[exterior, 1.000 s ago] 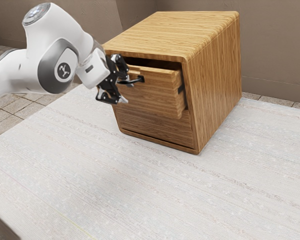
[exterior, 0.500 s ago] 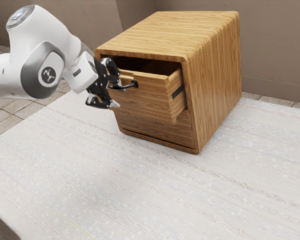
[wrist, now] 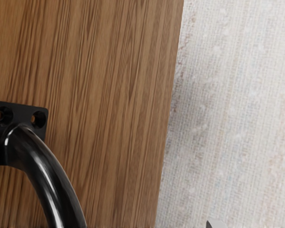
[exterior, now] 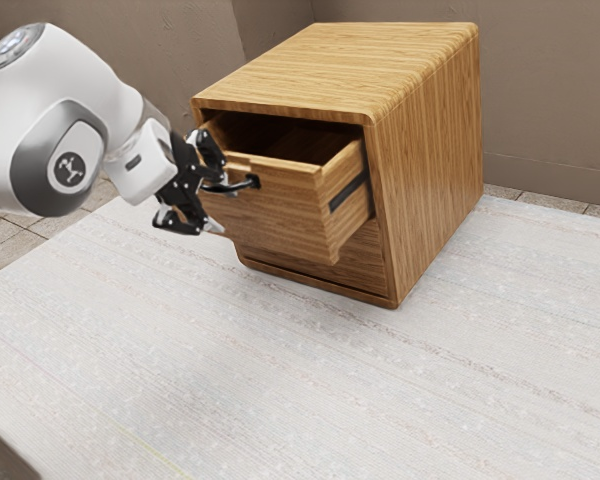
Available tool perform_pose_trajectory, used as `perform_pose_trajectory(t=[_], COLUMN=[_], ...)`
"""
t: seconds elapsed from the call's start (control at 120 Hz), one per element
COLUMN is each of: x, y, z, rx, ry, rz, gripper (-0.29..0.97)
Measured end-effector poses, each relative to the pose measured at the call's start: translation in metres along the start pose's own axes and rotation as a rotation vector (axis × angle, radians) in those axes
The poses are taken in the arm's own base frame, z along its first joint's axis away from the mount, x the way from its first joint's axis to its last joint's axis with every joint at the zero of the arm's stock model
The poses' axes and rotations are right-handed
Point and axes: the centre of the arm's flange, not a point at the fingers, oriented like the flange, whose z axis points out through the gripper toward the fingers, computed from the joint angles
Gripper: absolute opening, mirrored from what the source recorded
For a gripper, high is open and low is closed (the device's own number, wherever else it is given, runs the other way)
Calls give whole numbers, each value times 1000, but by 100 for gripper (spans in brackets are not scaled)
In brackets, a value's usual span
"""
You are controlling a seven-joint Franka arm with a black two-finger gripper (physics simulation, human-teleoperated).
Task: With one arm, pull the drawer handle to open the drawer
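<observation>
1. Tabletop (exterior: 330, 390) – one pale surface, below the jaws; it carries the cabinet.
2. Cabinet (exterior: 420, 110) – one wooden unit, beyond the jaws, standing flat so the drawer can slide level.
3. Arm (exterior: 50, 150): one, behind the jaws, roughly in line with the drawer's travel, which suits a straight pull.
4. Drawer (exterior: 280, 205): one, directly ahead of the jaws, partly out of its bay with the interior showing. Judged well along.
5. Jaws (exterior: 202, 183): one pair, standing apart, above and below the handle, not pinching it.
6. Handle (exterior: 235, 185): one black arched bar, between the jaws.
7. Plate (wrist: 19, 116): one, with two holes, fixing the handle to the drawer front.
</observation>
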Motion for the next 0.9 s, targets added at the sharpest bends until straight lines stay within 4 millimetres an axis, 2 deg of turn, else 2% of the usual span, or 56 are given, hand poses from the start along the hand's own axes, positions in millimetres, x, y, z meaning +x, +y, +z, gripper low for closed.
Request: perform_pose_trajectory(t=[0.317, 0.9], x=[-5, -13], y=[14, 62], z=[-10, -40], rx=[2, 13], ry=[5, 12], rz=[-10, -13], gripper=[27, 24])
